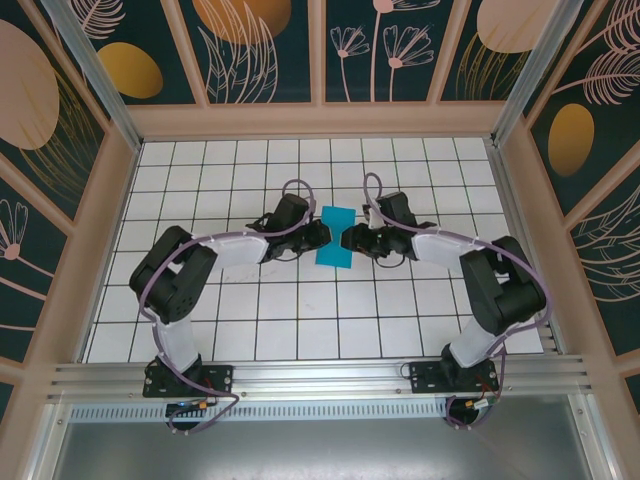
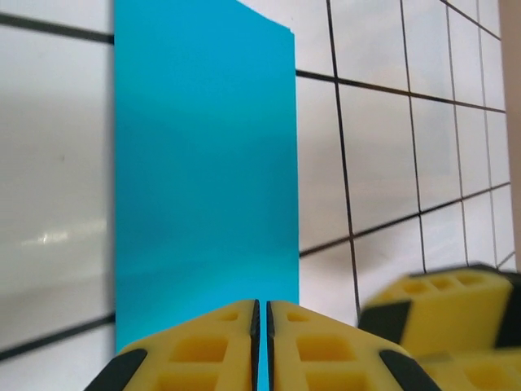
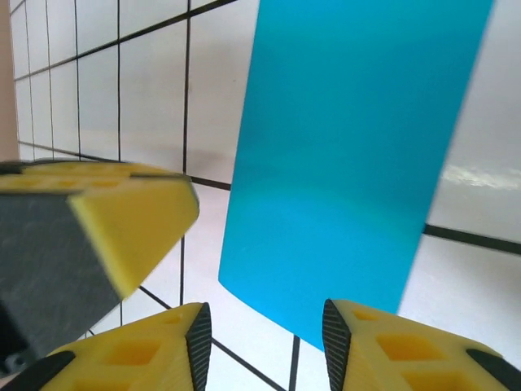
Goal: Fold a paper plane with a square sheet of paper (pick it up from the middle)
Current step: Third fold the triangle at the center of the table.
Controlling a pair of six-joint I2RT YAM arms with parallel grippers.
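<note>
The square sheet of paper [image 1: 335, 236] is a teal-blue strip lying on the white grid table, between both grippers at the table's middle. My left gripper [image 1: 324, 238] comes from the left and is nearly shut above the paper; in the left wrist view the paper [image 2: 203, 163] shows through the thin slit between the yellow fingers [image 2: 203, 350]. My right gripper [image 1: 353, 240] faces it from the right with jaws open. In the right wrist view the paper [image 3: 350, 155] lies on the table below the open gripper [image 3: 267, 334], and no pad touches it.
The table is white tile with black grid lines [image 1: 300, 300], walled by wooden frames and patterned panels [image 1: 260, 50]. A metal rail [image 1: 320, 380] runs along the near edge by the arm bases. The other arm's yellow finger [image 3: 98, 220] crowds the left of the right wrist view.
</note>
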